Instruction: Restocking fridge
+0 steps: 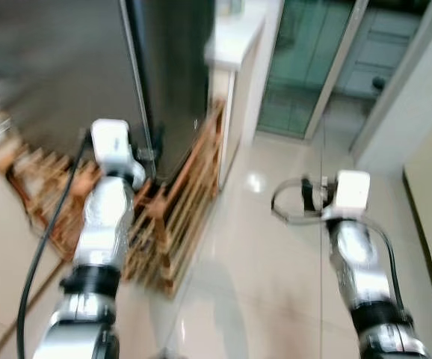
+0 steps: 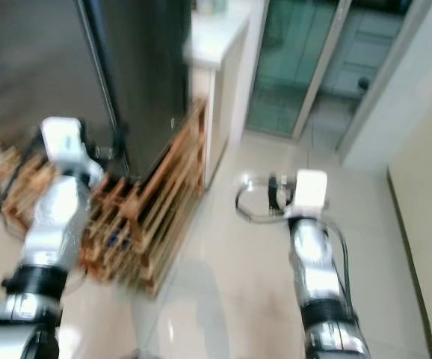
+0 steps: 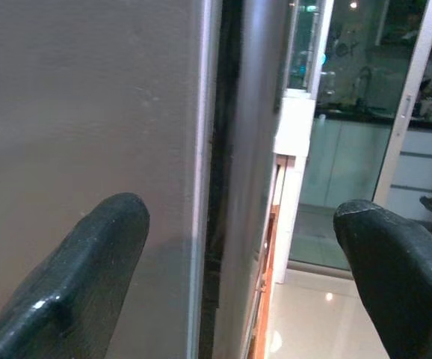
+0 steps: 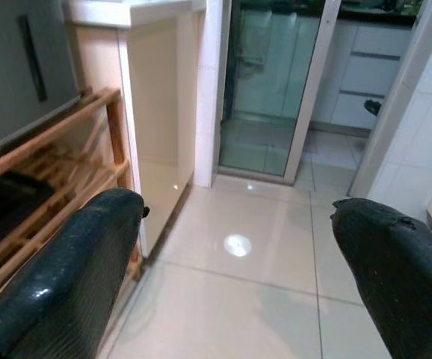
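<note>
The dark grey fridge (image 1: 66,67) stands at the upper left, blurred in the eye views. My left arm reaches up toward it, and my left gripper (image 3: 238,217) is open right in front of the vertical seam (image 3: 216,187) between the fridge's panels, holding nothing. To the right, my right gripper (image 4: 235,206) is held out over the tiled floor (image 1: 276,284), open and empty, pointing toward the glass door.
A wooden slatted rack (image 1: 179,217) sits around the fridge's base. A white-topped cabinet (image 1: 235,37) stands just right of the fridge. Behind it is a glass sliding door (image 1: 306,60). A black cable (image 1: 48,232) hangs beside my left arm.
</note>
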